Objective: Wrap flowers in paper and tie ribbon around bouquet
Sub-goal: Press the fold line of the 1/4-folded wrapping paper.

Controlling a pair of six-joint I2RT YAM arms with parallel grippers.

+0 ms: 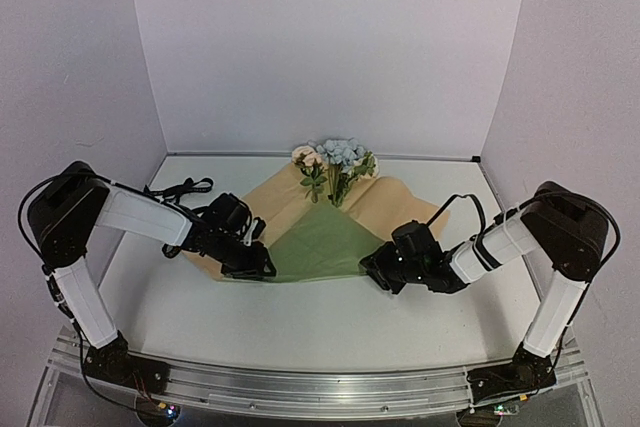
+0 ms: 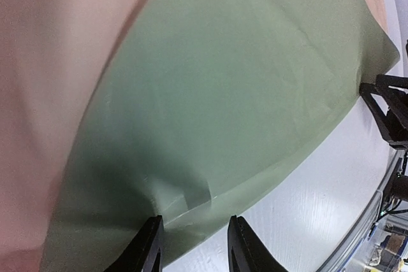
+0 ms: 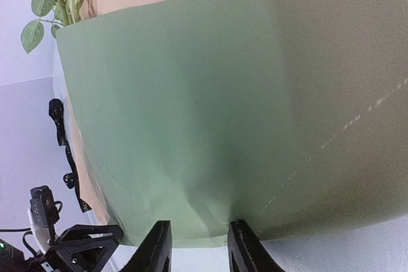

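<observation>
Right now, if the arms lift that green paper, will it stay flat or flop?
Probably flop: the paper looks thin, creased and folded over itself. Likely light, so a push may buckle it, as the pucker near the left gripper hints.

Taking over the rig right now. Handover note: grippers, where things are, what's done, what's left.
Left gripper: jaws apart, tips at the near left edge of the paper; no firm pinch visible.
Right gripper: jaws apart, at the near right edge; likewise no clear pinch.
Flowers: at the paper's far end, stems running toward the green flap's tip.
Ribbon: loose on the table, beyond the left arm.
Done: green flap folded over the tan side.
Left: roll the paper into a cone, tie the ribbon.
</observation>
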